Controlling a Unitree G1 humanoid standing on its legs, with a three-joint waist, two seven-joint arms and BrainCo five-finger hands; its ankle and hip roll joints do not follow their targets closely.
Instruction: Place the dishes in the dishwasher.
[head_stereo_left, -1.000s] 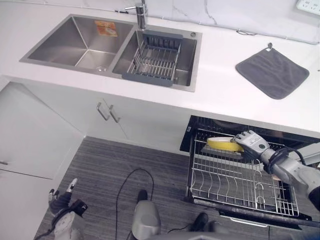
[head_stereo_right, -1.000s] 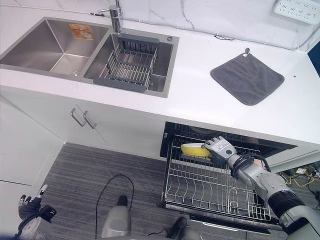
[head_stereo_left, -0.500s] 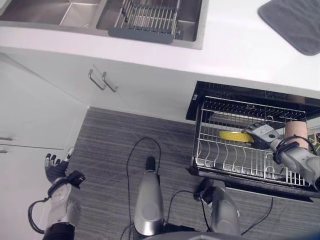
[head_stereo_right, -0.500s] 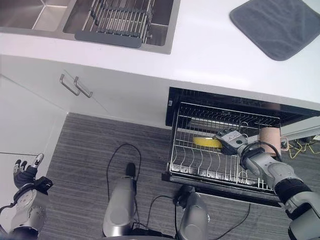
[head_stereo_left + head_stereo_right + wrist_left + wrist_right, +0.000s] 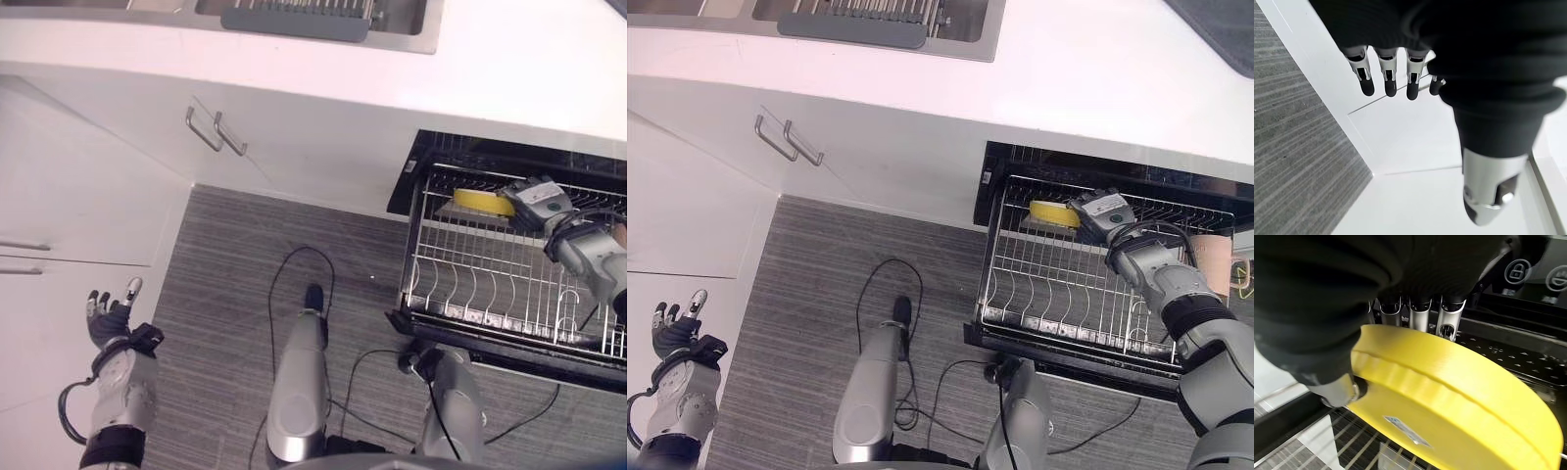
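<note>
Here, right hand [image 5: 1099,209] pinches yellow plate [image 5: 1459,396], seemingly above rack [image 5: 1058,284].

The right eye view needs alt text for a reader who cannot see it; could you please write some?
The robot's right hand holds a yellow dish over the back of the pulled-out dishwasher rack, beneath a white counter. Its left hand hangs open at the lower left, beside white cabinet doors and above grey striped flooring.
</note>
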